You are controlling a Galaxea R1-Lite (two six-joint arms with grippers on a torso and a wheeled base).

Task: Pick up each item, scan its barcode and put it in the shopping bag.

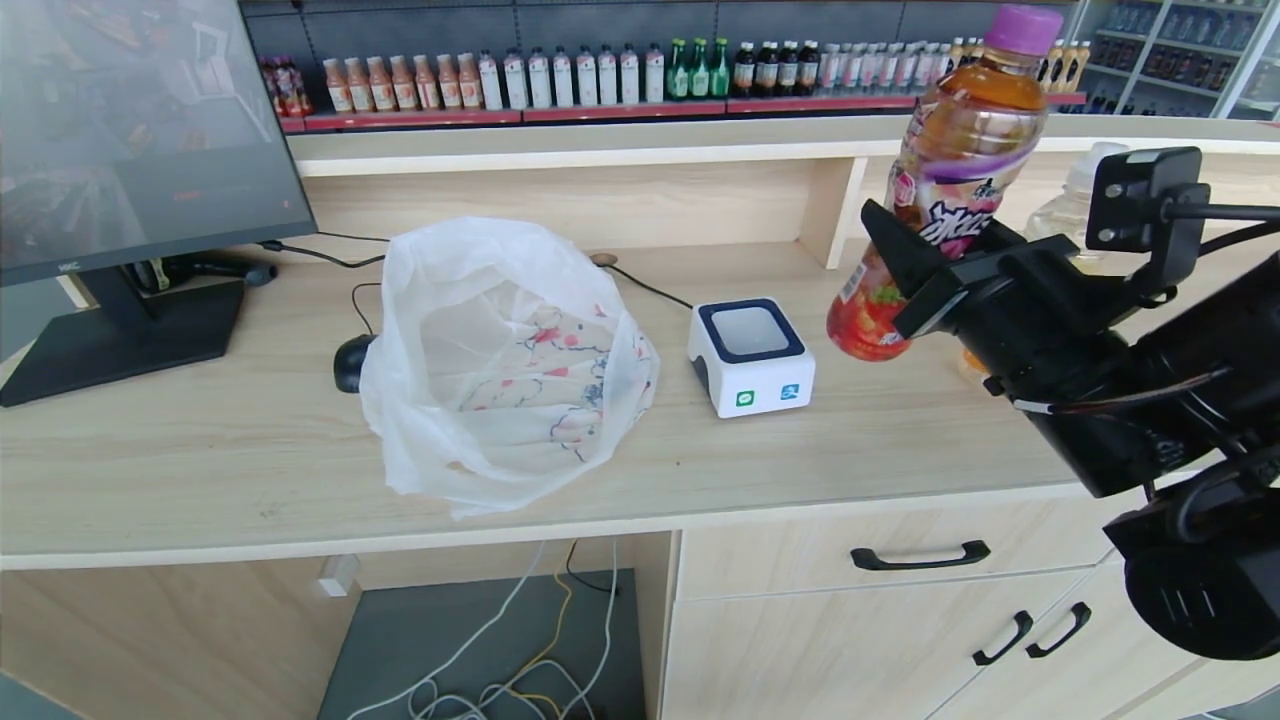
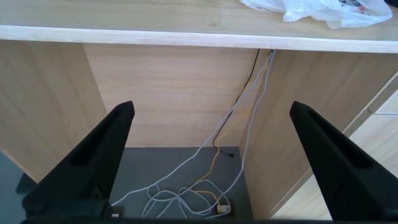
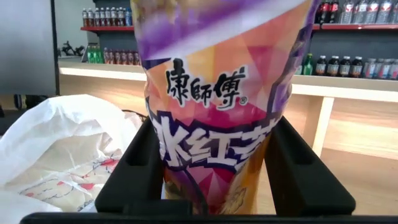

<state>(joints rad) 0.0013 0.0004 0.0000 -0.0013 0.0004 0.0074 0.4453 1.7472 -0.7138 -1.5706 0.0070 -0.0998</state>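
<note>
Left to right across a pale wooden bench (image 1: pixel 200 470): one dark monitor (image 1: pixel 140 120) is standing at the far left, and one black mouse (image 1: pixel 350 362) is lying just beside one white plastic shopping bag (image 1: pixel 505 360), whose mouth is gaping open toward the viewer. One white cube-shaped barcode scanner (image 1: pixel 750 355) is sitting at the bag's 3 o'clock, its window facing up.

The left hand (image 2: pixel 211 109) is hanging below the bench edge with its fingers spread wide and holding nothing, facing cables under the bench.

The right hand (image 1: pixel 930 270) is clenching one purple-capped iced tea bottle (image 1: pixel 960 150) around its lower half, in the air above the bench. The bottle's long axis is tilting, cap toward 1 o'clock and base toward 7 o'clock. The scanner is lying at roughly 8 o'clock from the bottle's base, close by, with the bag farther along at 9 o'clock. The right arm is therefore much the nearer to both.

One clear bottle (image 1: pixel 1070 205) is standing behind the right arm.
</note>
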